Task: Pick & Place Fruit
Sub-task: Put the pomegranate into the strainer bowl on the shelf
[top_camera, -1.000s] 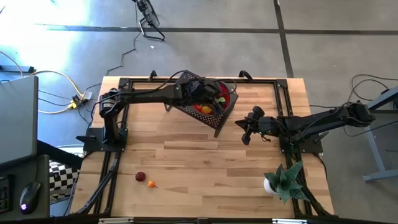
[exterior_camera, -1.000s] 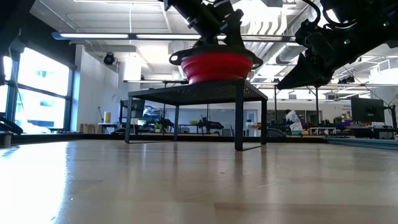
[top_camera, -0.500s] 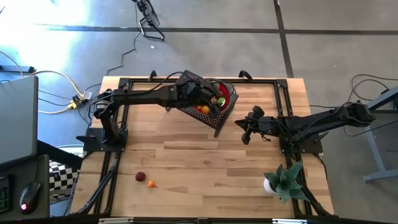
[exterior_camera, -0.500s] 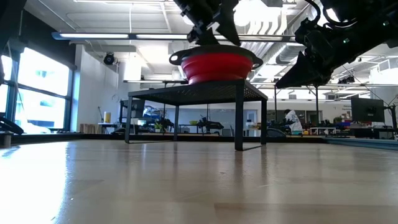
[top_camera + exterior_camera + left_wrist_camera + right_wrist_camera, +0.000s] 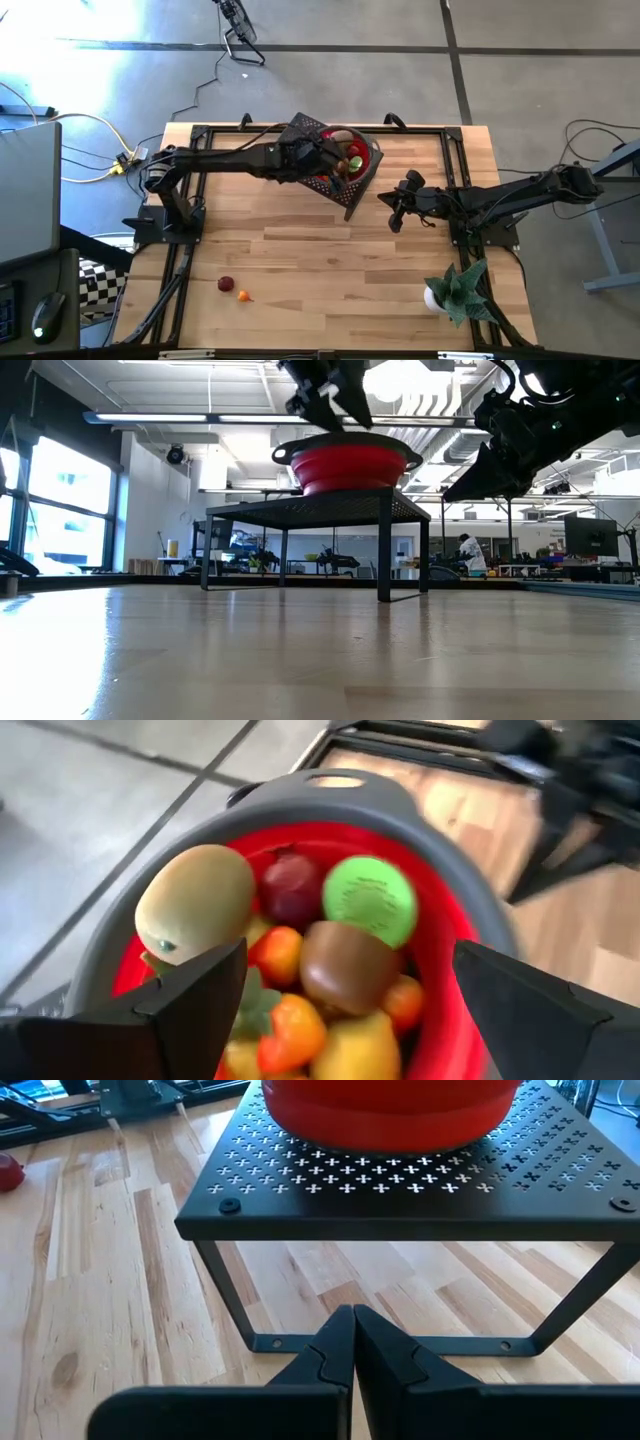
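Hovering my left tool (image 5: 330,990), jaws wide, empty, over bowl (image 5: 368,160) at worktop's far edge. Bowl holding most fruit (image 5: 345,965). Two fruits (image 5: 234,289) waiting near front-left corner. Right tool (image 5: 352,1342) closed, idling.

- One red bowl (image 5: 470,935), grey-rimmed, on one black perforated stand (image 5: 560,1175).
- Toy fruits in the bowl, left wrist view: at least eight show, among them one tan kiwi (image 5: 195,900), one green kiwi half (image 5: 370,900), one brown fruit (image 5: 345,965) and one dark red fruit (image 5: 292,885).
- Two loose fruits on the surface (image 5: 330,260): one dark red fruit (image 5: 226,284), one orange fruit (image 5: 243,295).
- One spiky green plant (image 5: 460,290) in a white pot.
- Two arms.
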`<action>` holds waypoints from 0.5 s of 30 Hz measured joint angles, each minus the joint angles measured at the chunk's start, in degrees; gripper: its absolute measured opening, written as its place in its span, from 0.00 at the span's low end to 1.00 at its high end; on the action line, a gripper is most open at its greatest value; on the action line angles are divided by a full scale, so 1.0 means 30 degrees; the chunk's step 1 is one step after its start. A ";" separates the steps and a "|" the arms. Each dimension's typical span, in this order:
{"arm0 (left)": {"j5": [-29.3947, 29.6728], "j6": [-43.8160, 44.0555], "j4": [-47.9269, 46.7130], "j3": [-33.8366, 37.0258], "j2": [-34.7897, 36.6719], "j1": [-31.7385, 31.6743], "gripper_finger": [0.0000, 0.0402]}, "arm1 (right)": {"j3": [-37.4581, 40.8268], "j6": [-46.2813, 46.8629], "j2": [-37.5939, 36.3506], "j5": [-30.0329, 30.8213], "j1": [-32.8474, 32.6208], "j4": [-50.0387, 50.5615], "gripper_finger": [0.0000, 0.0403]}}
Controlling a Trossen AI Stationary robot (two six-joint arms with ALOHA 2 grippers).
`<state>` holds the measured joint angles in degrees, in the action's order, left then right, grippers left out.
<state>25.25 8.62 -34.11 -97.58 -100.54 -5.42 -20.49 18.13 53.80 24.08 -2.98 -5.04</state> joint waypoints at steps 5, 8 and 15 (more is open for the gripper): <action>-0.0005 -0.0642 -0.0736 0.0805 0.1281 0.0645 0.86 | 0.0000 0.0000 0.0000 -0.0001 -0.0001 -0.0070 0.01; 0.0025 -0.0425 -0.0186 0.2348 0.2386 0.1241 0.86 | 0.0000 0.0000 0.0000 -0.0007 -0.0006 -0.0128 0.01; 0.0102 0.0225 0.3501 0.6953 0.6023 0.2945 0.86 | 0.0000 0.0532 0.0000 0.0000 0.0000 -0.0361 0.01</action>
<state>25.55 9.30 -23.60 -76.72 -82.47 3.41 -20.49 19.73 53.80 24.08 -2.98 -6.12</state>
